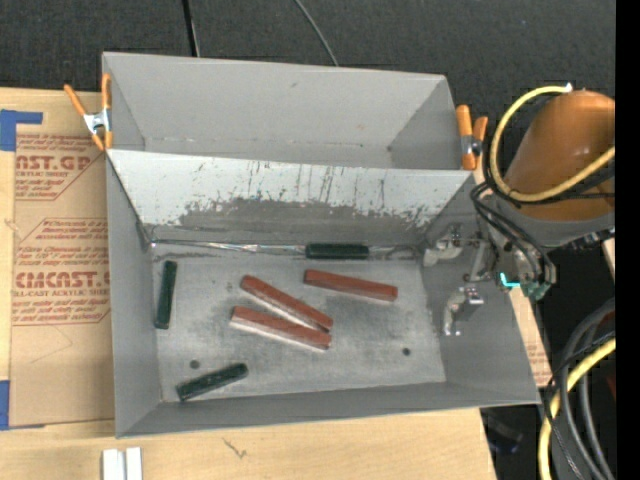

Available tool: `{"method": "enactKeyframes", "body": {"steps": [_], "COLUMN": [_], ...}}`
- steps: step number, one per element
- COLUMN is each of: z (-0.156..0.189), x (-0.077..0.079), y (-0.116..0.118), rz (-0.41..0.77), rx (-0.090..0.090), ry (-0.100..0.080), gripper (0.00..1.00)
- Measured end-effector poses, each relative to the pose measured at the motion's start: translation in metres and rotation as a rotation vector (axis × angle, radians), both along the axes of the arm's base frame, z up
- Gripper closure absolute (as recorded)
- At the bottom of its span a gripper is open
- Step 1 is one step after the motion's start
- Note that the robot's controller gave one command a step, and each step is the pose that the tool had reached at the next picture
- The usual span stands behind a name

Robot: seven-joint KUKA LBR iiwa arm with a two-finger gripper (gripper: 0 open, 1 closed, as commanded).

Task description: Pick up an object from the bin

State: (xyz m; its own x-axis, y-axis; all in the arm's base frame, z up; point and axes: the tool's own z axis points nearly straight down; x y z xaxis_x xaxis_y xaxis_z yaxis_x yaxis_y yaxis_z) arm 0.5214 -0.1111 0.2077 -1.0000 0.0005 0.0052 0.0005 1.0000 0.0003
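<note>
Gripper (456, 313) hangs low by the right wall of the bin (300, 118), over bare floor. Cannot tell whether it is released or clenched; nothing seen in it. Nearest item: a red-brown bar (350, 286), flat on the floor just right of centre, apart from the gripper. Two more red-brown bars (285, 303) lie at centre. Judgement: bar looks stiff, light and smooth-faced. Take it across the narrow width at mid-length, so it does not tip.

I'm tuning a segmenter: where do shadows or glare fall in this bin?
Camera view: soft, even light; the bin's upper back wall is brightest; the three reddish bars cast only thin shadows; small glints on the gripper; no strong glare.
</note>
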Motion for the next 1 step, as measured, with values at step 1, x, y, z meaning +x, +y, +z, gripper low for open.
{"method": "enactKeyframes", "body": {"steps": [1], "z": [0.0033], "x": [0.0017], "y": [0.0003], "rz": [0.001], "rx": [-0.001], "ry": [-0.007], "gripper": [0.0]}}
